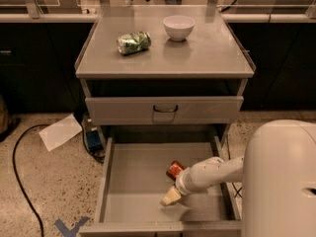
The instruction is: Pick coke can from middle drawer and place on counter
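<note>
The middle drawer (133, 181) is pulled open at the bottom of the view. The coke can (174, 169), red-orange, lies on its floor right of the middle, mostly hidden behind my arm. My gripper (170, 197) is inside the drawer, just in front of and slightly left of the can, pointing down and to the left. The counter (207, 53) is the flat grey top of the cabinet above.
A green-and-white can (134, 42) lies on its side and a white bowl (178, 27) stands at the counter's back. A shut drawer front with a dark handle (164, 109) is above the open drawer. A paper sheet (60, 131) and a black cable (19, 177) lie on the floor at left.
</note>
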`<state>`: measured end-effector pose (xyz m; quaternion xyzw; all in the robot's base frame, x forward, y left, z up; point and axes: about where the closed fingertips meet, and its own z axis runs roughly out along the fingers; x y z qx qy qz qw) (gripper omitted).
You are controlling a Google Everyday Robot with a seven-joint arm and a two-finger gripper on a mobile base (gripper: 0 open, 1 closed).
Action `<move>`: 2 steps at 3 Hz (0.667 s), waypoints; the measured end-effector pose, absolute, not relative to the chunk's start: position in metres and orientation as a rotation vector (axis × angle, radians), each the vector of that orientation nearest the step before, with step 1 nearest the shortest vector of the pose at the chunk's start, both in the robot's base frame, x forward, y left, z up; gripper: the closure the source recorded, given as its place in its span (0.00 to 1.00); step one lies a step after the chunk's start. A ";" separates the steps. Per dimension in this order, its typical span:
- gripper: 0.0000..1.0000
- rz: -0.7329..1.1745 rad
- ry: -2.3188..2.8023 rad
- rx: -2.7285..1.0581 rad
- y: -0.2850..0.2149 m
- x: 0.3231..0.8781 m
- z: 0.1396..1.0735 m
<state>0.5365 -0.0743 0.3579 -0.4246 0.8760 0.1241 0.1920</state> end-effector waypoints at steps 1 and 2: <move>0.42 0.349 2.459 -1.192 -0.074 0.536 0.358; 0.65 0.349 2.459 -1.192 -0.074 0.536 0.358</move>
